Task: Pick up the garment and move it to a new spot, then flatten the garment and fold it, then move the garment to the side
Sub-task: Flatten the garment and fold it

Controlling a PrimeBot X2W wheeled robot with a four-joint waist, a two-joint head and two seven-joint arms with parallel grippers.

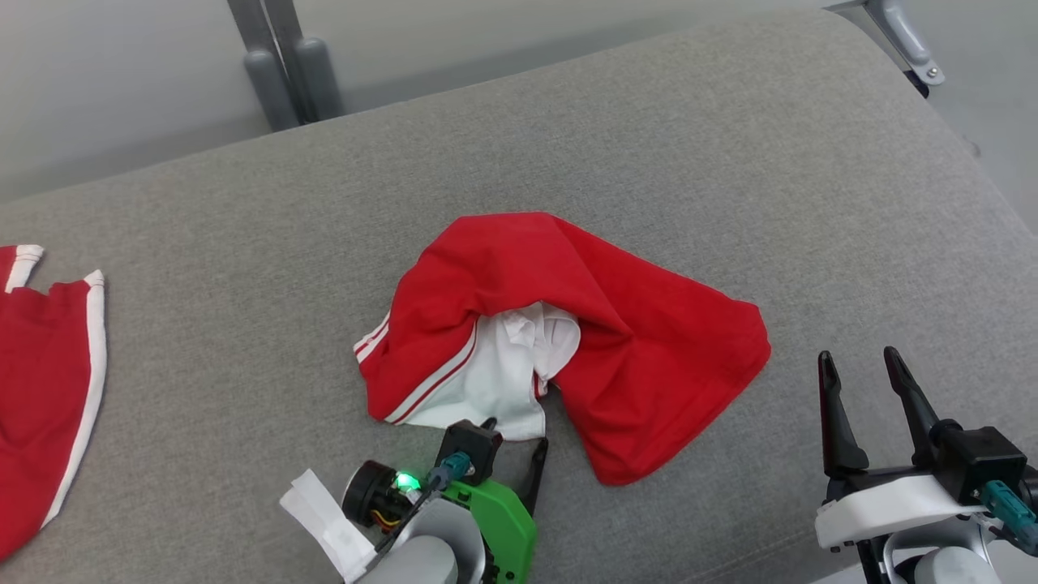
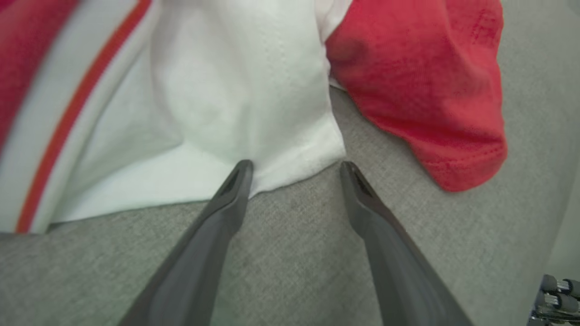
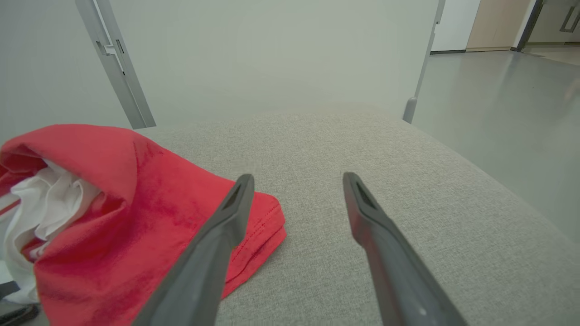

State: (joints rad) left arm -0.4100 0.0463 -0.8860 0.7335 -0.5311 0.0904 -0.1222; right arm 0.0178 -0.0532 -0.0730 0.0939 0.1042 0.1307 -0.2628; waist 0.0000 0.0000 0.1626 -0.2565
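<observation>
Garment (image 1: 568, 324) of red cloth with white lining and white side stripes lies crumpled in a heap near the middle of the grey fabric cushion (image 1: 689, 146). Left gripper (image 2: 295, 165) stands spread wide at the heap's near white hem, one fingertip at the cloth's edge, gripping nothing. Right gripper (image 1: 858, 355) is likewise spread and empty, off to the heap's right. A second red piece with white trim (image 1: 40, 389) lies well apart at the cushion's left edge.
</observation>
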